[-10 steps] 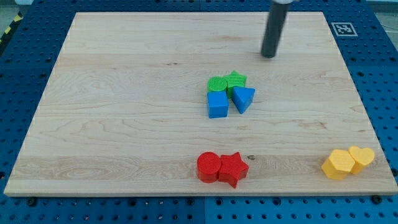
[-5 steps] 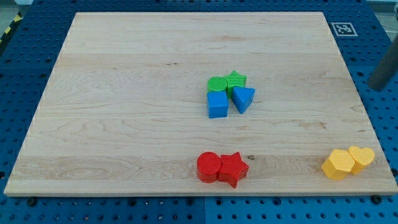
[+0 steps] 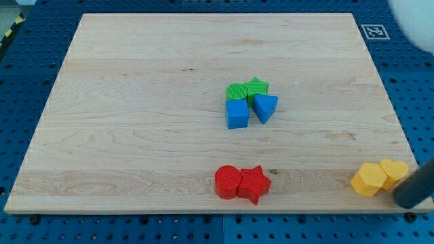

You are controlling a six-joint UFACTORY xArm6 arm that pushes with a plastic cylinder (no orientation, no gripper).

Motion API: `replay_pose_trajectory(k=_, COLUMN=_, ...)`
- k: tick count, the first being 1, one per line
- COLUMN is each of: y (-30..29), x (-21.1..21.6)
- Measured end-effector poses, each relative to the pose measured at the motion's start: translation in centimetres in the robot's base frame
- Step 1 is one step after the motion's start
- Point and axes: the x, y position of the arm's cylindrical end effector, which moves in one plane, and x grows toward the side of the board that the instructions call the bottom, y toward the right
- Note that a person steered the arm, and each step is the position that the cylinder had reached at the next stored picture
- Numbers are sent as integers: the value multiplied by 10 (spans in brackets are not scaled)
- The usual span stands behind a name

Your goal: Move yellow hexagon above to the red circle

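- The pale wooden bench [image 3: 135, 102] fills most of the view, and its left half carries no blocks.
- Near the middle sits a tight cluster: a ribbed green circle block [image 3: 237, 91] touching a green star block [image 3: 257, 87], with a blue square block [image 3: 237, 114] and a blue triangle block [image 3: 264, 107] just below them.
- At the view's bottom, a little right of centre, the red circle block [image 3: 227, 181] touches a red star block [image 3: 254, 184] on its right side.
- Far over at the view's bottom right, the yellow hexagon block [image 3: 369, 179] rests close to the bench edge, touching a yellow heart block [image 3: 394, 170] on its right.
- My tip [image 3: 407, 202] is just right of and slightly below the yellow pair, over the corner of the bench; it looks close to the heart, but I cannot tell whether it touches.
- This arm has no fingers, only the dark rod, so there is no spread or pinch to report.
- Progress, as I judge it: the hexagon is still well apart from the red circle, so the move is not yet done.
- What is left: push the hexagon leftward along the bench, free of the heart, and steer it to a spot just above the red circle without knocking the red star.
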Motion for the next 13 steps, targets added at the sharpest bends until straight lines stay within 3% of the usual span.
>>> replay_pose_trajectory(k=2, y=-80, x=-18)
replay_pose_trajectory(k=4, y=-58, x=2)
replay_pose_trajectory(k=7, y=-32, x=-49)
replay_pose_trajectory(k=9, y=-147, x=-52)
replay_pose_trajectory(k=10, y=-147, x=-52)
replay_pose_trajectory(k=12, y=-89, x=-67)
replay_pose_trajectory(k=13, y=-105, x=-75)
